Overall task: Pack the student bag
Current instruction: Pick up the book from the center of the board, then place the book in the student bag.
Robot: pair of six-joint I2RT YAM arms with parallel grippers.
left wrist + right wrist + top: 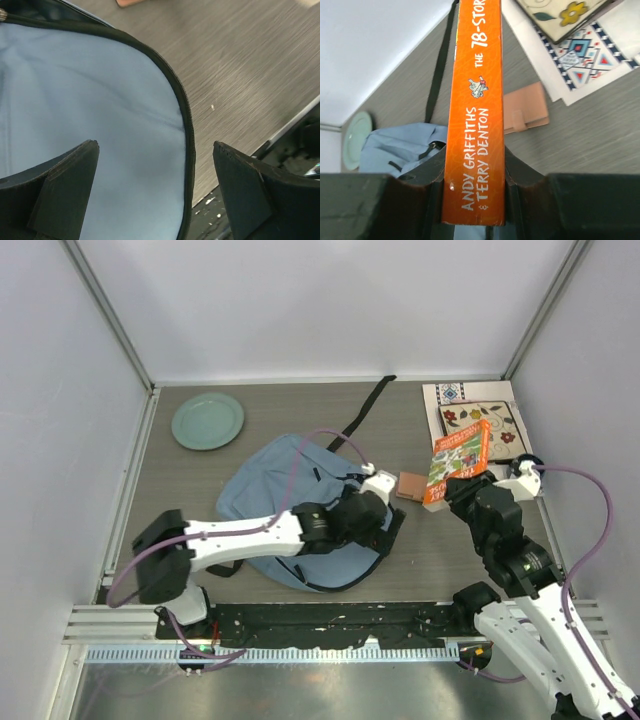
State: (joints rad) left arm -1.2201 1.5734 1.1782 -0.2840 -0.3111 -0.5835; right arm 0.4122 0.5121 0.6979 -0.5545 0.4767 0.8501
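The student bag (285, 510) is a light blue-grey backpack lying flat in the middle of the table, its black strap (368, 410) trailing toward the back. My left gripper (388, 528) hovers over the bag's right edge, open, with blue fabric (100, 110) and the dark zipper line (187, 130) between its fingers (65, 195) and nothing gripped. My right gripper (455, 490) is shut on an orange paperback book (460, 460), held spine-up (475, 115) just right of the bag. The bag (400, 145) shows beyond the book in the right wrist view.
A tan wallet (410, 485) lies on the table between bag and book. Patterned books (480, 418) are stacked at the back right. A green plate (207, 420) sits back left. White walls enclose three sides; a black rail (330, 618) runs along the near edge.
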